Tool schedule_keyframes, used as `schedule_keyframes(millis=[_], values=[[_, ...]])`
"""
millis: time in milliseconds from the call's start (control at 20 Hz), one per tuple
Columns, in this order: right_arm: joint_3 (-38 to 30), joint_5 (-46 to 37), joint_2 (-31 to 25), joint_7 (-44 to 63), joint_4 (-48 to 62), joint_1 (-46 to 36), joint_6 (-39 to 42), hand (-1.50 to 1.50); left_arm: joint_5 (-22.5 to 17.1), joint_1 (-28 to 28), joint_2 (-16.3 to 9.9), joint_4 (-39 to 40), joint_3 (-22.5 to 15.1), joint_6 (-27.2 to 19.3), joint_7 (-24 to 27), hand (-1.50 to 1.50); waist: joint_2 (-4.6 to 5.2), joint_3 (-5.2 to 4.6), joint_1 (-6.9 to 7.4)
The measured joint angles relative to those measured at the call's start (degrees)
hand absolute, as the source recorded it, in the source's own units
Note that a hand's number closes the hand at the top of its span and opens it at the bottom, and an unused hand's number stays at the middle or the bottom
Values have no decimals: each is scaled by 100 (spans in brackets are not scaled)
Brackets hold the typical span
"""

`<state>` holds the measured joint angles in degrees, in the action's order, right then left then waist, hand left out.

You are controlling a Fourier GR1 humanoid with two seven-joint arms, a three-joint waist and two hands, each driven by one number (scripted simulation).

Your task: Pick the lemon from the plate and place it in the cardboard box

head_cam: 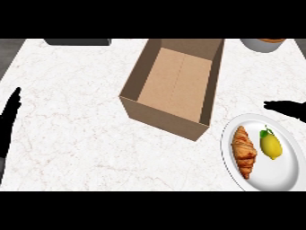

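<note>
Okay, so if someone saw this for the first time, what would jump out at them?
Probably the open cardboard box, sitting tilted in the middle of the marble counter with nothing visible inside. Next, the white plate at lower right, holding a yellow lemon beside a croissant. The black right hand hovers just above the plate, fingers straight.

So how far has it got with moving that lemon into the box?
Nothing looks done yet: the lemon lies on the plate beside a croissant, and the cardboard box holds nothing. In hand: the right hand hovers open at the plate's far edge, not touching the fruit. The left hand rests open at the left edge. Grasping, carrying and dropping remain.
</note>
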<state>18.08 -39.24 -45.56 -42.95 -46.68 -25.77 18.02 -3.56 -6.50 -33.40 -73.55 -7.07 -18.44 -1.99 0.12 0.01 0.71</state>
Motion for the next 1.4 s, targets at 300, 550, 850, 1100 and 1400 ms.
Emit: schedule_keyframes(millis=[300,550,850,1100,1400], values=[[-62,-550,335,-14,353,-118,-163,-150,188,26,138,-134,214,120,-148,0,-8,-1,-25],[-214,-872,588,18,481,-188,-177,-150,407,31,350,50,377,250,30,0,-9,-1,-40],[-435,-968,622,-141,84,55,77,-150,595,10,458,89,626,436,56,0,-14,-1,-61],[-520,-878,672,20,-725,391,352,-150,821,37,647,-111,633,390,-165,0,-22,-2,-80],[-529,-1030,634,336,-1429,751,565,-150,944,85,720,-125,819,531,-131,0,-21,-4,-76]])
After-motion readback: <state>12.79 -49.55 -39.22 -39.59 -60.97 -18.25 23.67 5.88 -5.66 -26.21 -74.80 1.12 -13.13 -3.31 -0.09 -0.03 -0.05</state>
